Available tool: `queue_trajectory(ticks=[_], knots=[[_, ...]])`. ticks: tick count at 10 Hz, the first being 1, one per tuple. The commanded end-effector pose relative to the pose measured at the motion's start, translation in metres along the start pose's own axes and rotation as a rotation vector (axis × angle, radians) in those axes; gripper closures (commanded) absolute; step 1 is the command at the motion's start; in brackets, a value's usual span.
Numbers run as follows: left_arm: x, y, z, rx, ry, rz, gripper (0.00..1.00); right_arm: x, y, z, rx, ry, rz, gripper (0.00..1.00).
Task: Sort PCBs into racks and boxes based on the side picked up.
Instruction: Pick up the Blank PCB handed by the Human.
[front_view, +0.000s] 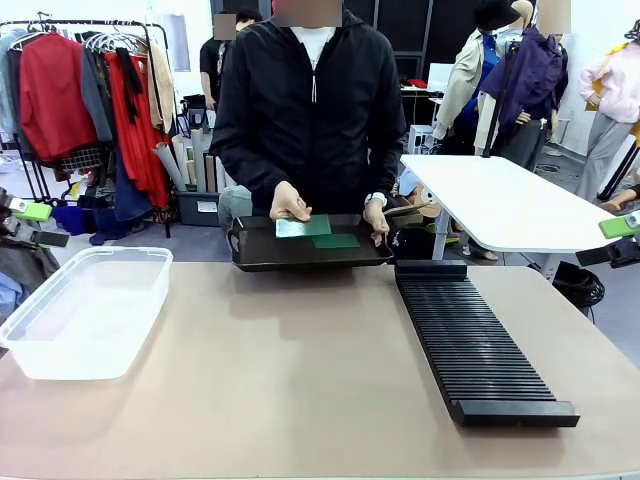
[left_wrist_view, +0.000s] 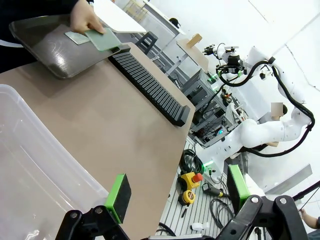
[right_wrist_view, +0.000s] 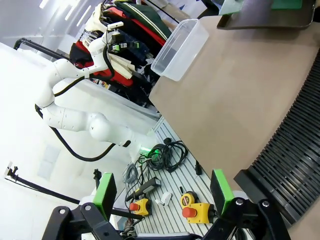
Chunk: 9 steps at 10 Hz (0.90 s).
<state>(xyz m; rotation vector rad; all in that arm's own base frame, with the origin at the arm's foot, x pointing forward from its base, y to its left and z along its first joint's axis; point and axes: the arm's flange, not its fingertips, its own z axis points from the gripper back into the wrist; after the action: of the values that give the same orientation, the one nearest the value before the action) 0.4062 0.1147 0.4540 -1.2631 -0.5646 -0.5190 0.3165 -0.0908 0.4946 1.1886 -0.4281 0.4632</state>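
**Boards far off at the tray, both jaws spread**

Front view: of two PCBs (front_view: 335, 241) at top centre, the person holds one above the tray and the other lies flat on it, long axis across the frame, and I judge neither gripper clearly nearer.
Left wrist view: the left gripper (left_wrist_view: 177, 192) gapes open, PCBs at upper left.
Right wrist view: the right gripper (right_wrist_view: 163, 193) is open too, tray at upper right.

Pale green PCB (front_view: 289, 228) and darker green PCB (front_view: 336, 241). Tray: near-black. Rack (front_view: 470, 340): black, ribbed with fine parallel slots. Box (front_view: 32, 366): translucent, colourless. Table (front_view: 280, 390): plain tan. Person's jacket (front_view: 300, 120): black. Pads (left_wrist_view: 118, 196) of left gripper (left_wrist_view: 176, 190): bright green.
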Motion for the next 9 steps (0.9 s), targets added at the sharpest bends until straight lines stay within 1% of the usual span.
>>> queue_trajectory(ticks=[1, 9], knots=[[-0.0001, -0.0007, 0.0011, -0.001, -0.003, -0.001, 0.00, -0.0007, 0.0009, 0.0015, 0.003, 0.008, 0.002, 0.00], [-0.0001, -0.0007, 0.0011, -0.001, -0.003, -0.001, 0.00, -0.0007, 0.0009, 0.0015, 0.003, 0.008, 0.002, 0.00]])
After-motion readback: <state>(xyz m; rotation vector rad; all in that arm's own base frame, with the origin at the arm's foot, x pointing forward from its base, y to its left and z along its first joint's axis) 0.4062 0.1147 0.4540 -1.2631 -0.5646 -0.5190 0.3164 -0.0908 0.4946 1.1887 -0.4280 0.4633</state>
